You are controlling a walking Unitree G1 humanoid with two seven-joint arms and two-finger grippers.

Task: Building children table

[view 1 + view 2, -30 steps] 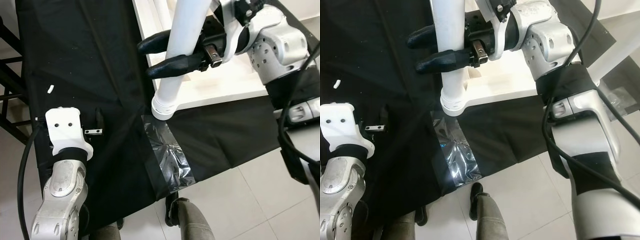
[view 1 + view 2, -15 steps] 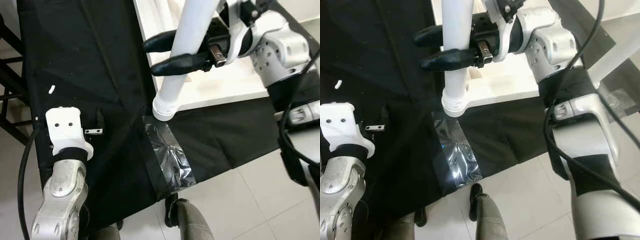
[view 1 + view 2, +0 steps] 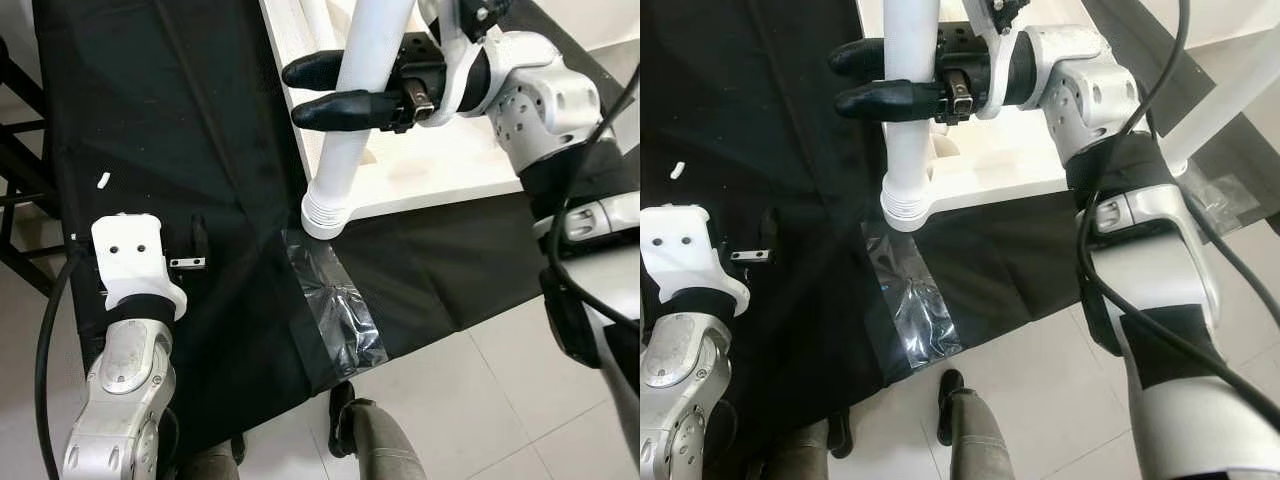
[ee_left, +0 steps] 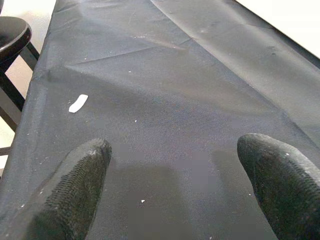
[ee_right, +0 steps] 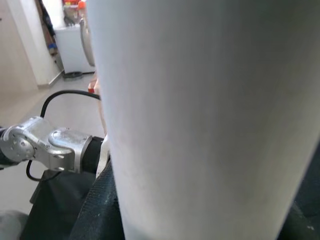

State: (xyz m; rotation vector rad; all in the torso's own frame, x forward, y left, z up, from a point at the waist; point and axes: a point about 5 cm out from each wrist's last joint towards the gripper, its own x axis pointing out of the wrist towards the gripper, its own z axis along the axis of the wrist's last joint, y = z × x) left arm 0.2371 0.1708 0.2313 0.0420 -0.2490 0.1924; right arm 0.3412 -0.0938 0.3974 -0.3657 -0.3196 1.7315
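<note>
While the right end effector (image 3: 335,90) pinches the white leg (image 3: 352,120) mid-shaft, its ribbed foot rests upright at the tabletop's (image 3: 450,165) near-left corner. If tilted, the threads could cross or the foot slip onto the black cloth (image 3: 180,130); the left end effector (image 4: 177,192) hovers spread, far left.

The leg (image 3: 355,110) runs off the top edge, its upper end unseen. The tabletop (image 3: 450,160) is cut off there too, partly hidden behind the right gripper (image 3: 320,90).
</note>
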